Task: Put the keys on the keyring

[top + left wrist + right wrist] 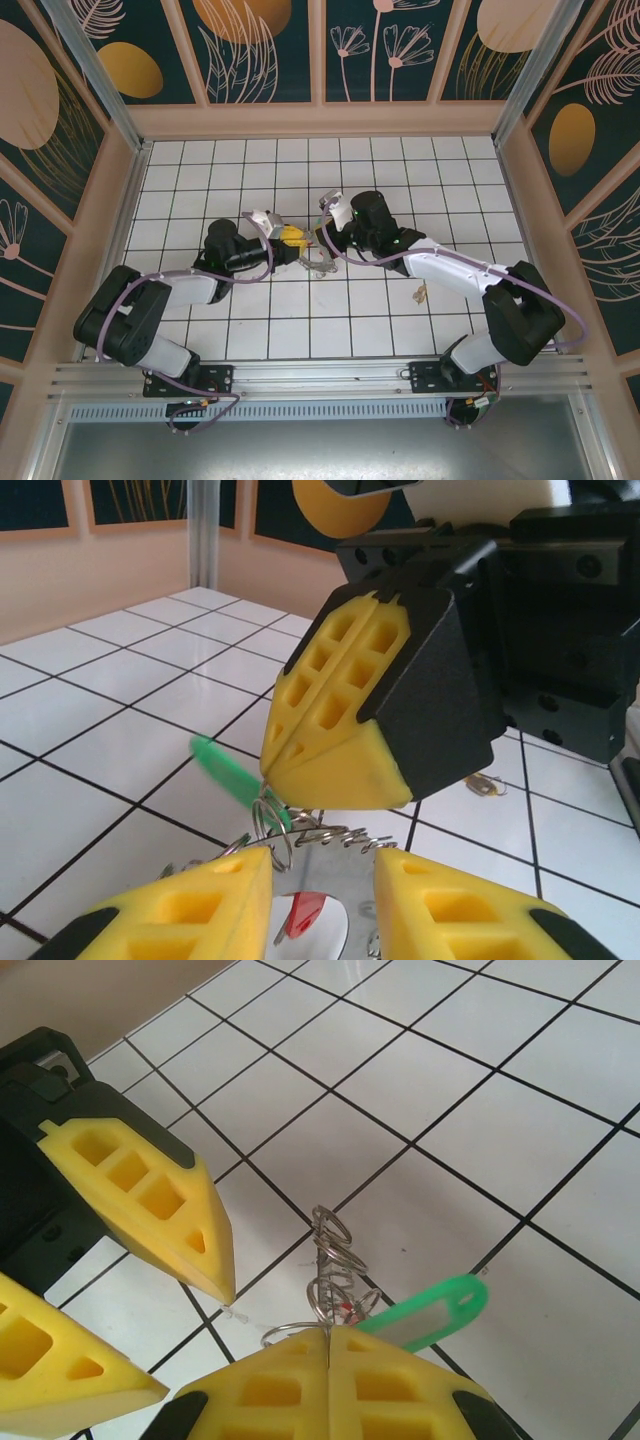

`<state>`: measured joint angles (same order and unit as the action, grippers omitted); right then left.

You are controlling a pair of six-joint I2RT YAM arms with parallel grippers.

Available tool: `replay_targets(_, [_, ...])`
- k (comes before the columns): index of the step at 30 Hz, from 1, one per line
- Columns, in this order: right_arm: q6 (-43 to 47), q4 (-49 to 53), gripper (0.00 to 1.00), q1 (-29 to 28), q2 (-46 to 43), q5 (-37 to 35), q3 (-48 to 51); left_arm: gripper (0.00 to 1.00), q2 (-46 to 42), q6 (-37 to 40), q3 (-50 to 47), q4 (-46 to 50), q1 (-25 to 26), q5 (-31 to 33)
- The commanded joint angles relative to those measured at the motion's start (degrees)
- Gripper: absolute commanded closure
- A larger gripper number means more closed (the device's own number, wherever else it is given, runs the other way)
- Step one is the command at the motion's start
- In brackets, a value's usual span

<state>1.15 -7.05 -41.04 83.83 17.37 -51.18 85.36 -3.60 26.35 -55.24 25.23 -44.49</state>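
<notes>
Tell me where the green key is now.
In the right wrist view, the green key is just right of the shut right hand, beside the coils of the keyring.

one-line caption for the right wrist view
right gripper pinching the coiled keyring, green key tag beside it, left gripper open alongside

Both arms (430, 262) are showing white shells and bulky black joints (520, 320), purple cables (105, 318) looping along them. Left gripper (320, 875) and right gripper (328, 1345) are wearing yellow fingers (190, 915) with square cut-outs, black-backed. Black wrist block (570, 630) is showing small screws.
</notes>
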Motion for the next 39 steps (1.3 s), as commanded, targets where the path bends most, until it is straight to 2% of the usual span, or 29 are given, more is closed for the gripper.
replay_targets(1, [0.6,0.4,1.0,-0.5,-2.0,-0.4,-1.7,0.67,-2.2,4.7,0.7,5.8,0.7,2.7])
replay_targets(14, [0.6,0.4,1.0,-0.6,-2.0,-0.6,-1.6,0.65,-2.9,8.5,4.5,14.1,2.4,5.7])
replay_targets(21, [0.8,0.7,1.0,-0.5,-2.1,-0.7,-1.6,0.66,-1.4,7.9,5.6,13.8,3.5,6.4])
replay_targets(31, [0.6,0.5,1.0,-0.5,-1.9,-0.8,-1.6,0.66,-0.7,5.7,4.5,11.3,5.8,13.6])
replay_targets(39, [0.8,0.4,1.0,-0.5,-1.8,-0.7,-1.8,0.66,0.1,6.0,4.9,11.4,6.7,12.4])
